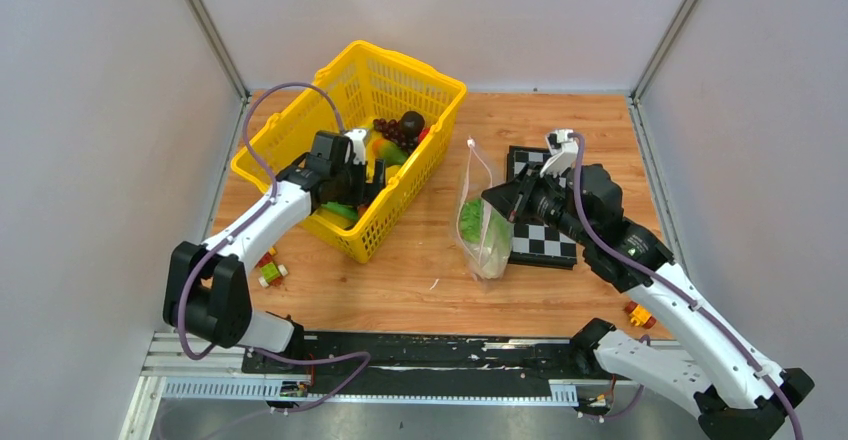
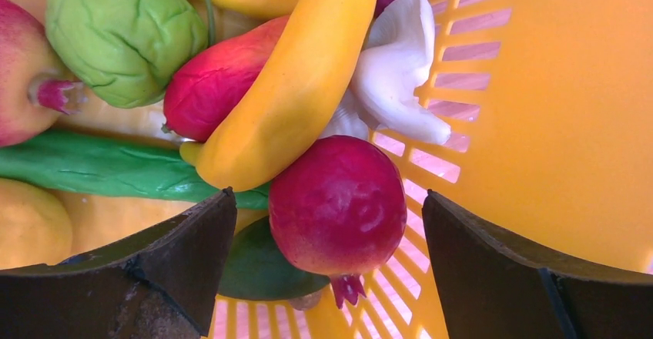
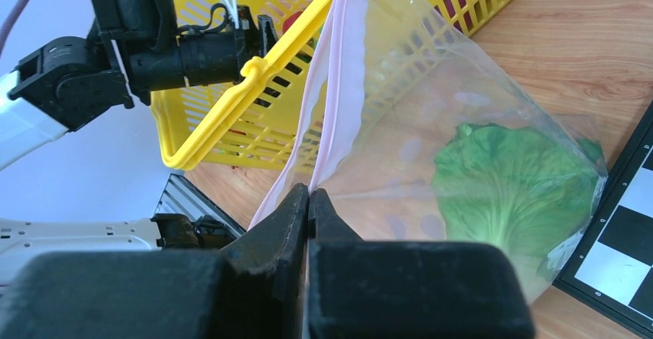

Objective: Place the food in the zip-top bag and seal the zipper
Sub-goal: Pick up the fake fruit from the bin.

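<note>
Open left fingers (image 2: pixel 165 266) straddle a glossy, likely slippery red fruit (image 2: pixel 336 204): grip its middle; right gripper (image 3: pixel 309 194) pinches the floppy bag (image 3: pixel 477 85) by its zipper (image 3: pixel 343 69).

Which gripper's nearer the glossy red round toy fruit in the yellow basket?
Left. Left gripper flanks the red fruit; right gripper is off at the clear bag, shut on its pink zipper.

The table holds one yellow basket (image 1: pixel 395 210) toward its far left corner, one zip-top bag (image 3: pixel 462 85) containing one lettuce leaf (image 3: pixel 516 177), and one chessboard (image 1: pixel 545 243) nearer the right edge. Two toy blocks (image 1: pixel 270 274) lie by the left edge and one (image 1: pixel 640 315) by the right edge.
</note>
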